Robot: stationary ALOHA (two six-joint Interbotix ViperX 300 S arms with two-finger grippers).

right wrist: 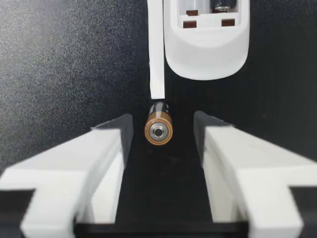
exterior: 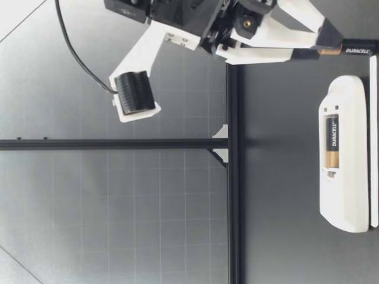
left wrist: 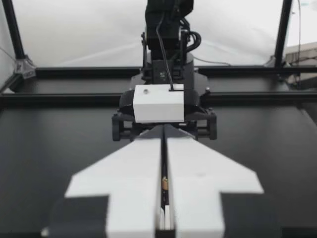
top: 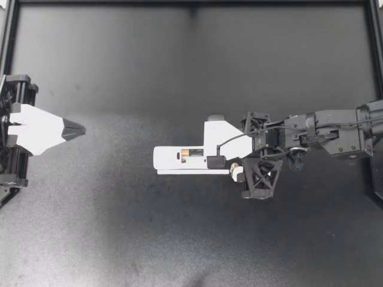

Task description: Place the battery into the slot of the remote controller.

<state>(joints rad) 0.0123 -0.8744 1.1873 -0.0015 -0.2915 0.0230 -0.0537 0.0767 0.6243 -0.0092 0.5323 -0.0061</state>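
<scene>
**Black table** [top: 119,60]: it carries all the task items, grouped right of centre.

**Your right gripper** [top: 226,167]: it is low over the table with its fingers spread and holds nothing.

**Your left gripper** [top: 76,130]: it is parked well apart at the table's left side, with its fingers pressed together on nothing.

**White plastic remote controller** [top: 173,157]: it lies flat with its back up and its compartment open. One copper-and-black battery [top: 191,153] is already seated in it.

**Thin white strip** [top: 191,172]: it lies just beside the remote and is probably the remote's cover.

**Loose copper-and-black cylindrical battery** [right wrist: 158,128]: it stands on end on the table between the right fingers, which touch it on neither side. It points upward, copper end up, and its lower end is close to the end of the strip.

**Step in hand, as I judge it:** grasping the loose battery.
- Close squarely across its middle so that it does not tip or swivel.
- Lift it clear of the strip before you carry it over the compartment.
- Check its polarity against the vacant bay.
- Lower it flat rather than end-first.

**Differences between views:**
- The right wrist view alone shows the gaps on both sides of the battery, and an apparently vacant bay beside the seated cell.
- The top view hides most of the loose battery under the gripper.
- The low view confirms that the battery rests on the table beside a fingertip.
- In the left wrist view the left gripper's own fingers hide the remote.
</scene>
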